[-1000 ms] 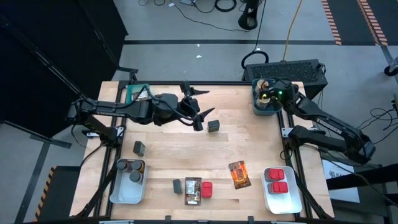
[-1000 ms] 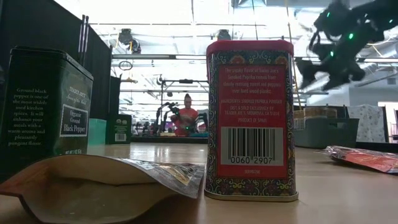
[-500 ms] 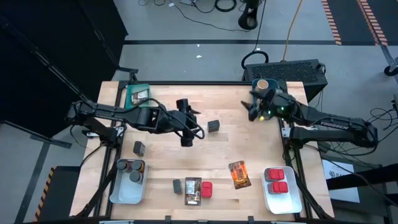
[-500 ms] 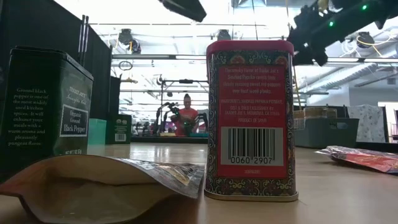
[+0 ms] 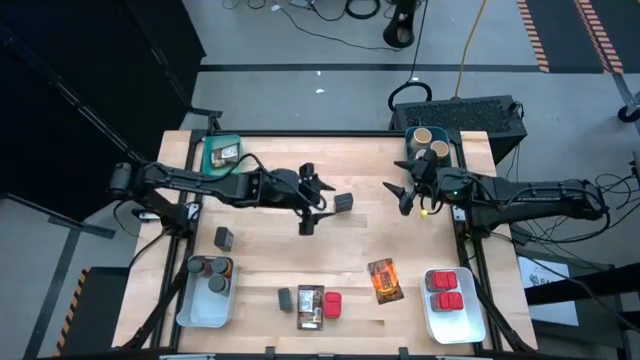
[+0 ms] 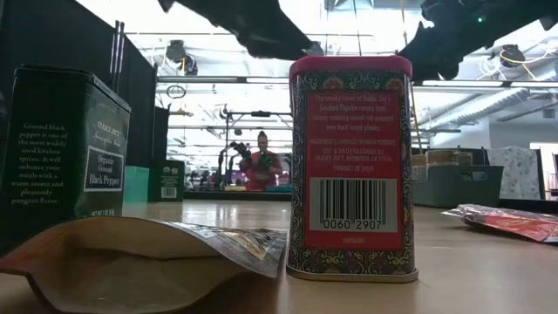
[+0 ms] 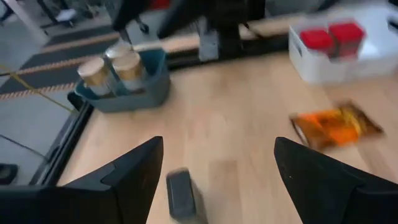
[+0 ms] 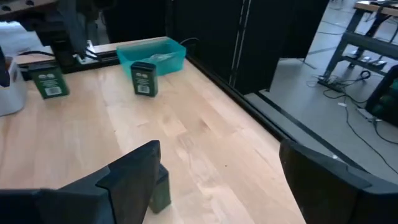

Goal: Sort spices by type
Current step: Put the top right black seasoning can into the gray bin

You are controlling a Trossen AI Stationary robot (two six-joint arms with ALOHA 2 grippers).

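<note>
Left gripper [image 5: 312, 204]: mine, hanging over the table [image 5: 390, 240] centre, fingers spread wide, holding nothing.
Dark tin [image 5: 344, 203]: on the wood well below my left fingertips; they do not touch it. My left wrist view shows it between my 2 fingers [image 7: 127, 177], well below.
Right gripper [image 5: 404, 194]: mine, beside the blue-grey bin [image 5: 411, 172], on the side toward the dark tin, fingers wide, empty.
Tan cylinders [image 5: 430, 143]: 3 of them upright in that bin at the far right corner.
Teal bin [image 5: 214, 147]: far left corner, well apart from the dark tin, 1 packet inside.
Second dark tin [image 5: 224, 238]: alone, nearer the left edge, between the teal bin and the left white bin [image 5: 190, 310].
Dark jars [image 5: 210, 272]: 3 in the left white bin.
Red tins [image 5: 445, 288]: 2 in the right white bin [image 5: 434, 324].
Orange packet [image 5: 385, 280]: flat, just beside the right white bin.
Front group: small dark tin [image 5: 285, 298], brown packet [image 5: 309, 306] and red tin [image 5: 332, 304] side by side at the near edge.
</note>
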